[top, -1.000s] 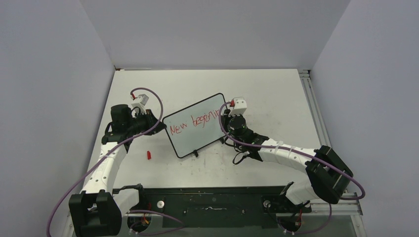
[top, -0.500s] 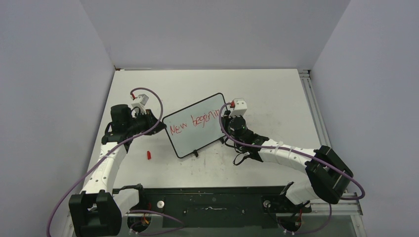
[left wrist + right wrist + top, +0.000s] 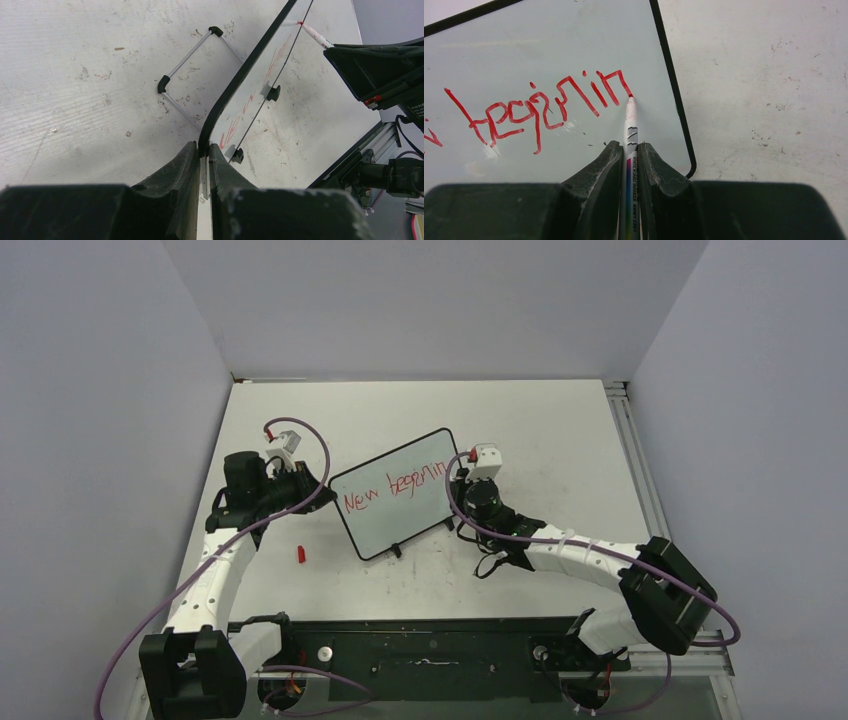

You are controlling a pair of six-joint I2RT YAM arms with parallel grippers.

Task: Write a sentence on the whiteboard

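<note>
Right gripper [image 3: 628, 150]: closed narrow on the marker [image 3: 629, 127]; the two black fingers press the barrel from both sides.
Marker: white barrel with small printed text, pointing away from the wrist. Its red tip touches the board surface at the lower end of the last stroke.
Sentence [image 3: 539, 107]: red handwriting, only one line so far, reading about "New beginin". The last letter sits near the right frame of the board.
Whiteboard [image 3: 400, 520]: it stands on the tabletop between the two arms, leaning back a little. In the top view it is turned diagonal, with its right end farther from the arm bases than its left end. The area under the writing is bare white.
Left gripper [image 3: 202, 152]: closed on the left edge of the whiteboard; the thin black frame goes between its two fingers.
Feet [image 3: 272, 92]: two small black pieces at the lower edge on the writing side, both resting on the tabletop.
Wire stand [image 3: 192, 75]: thin metal wire with black ends, behind the board, with its far end down on the tabletop.
Red cap [image 3: 300, 554]: it lies on the tabletop near the lower left corner of the board, apart from it and beside the left arm.
Tabletop [image 3: 540, 440]: white, with many grey scuffs and small marks.
</note>
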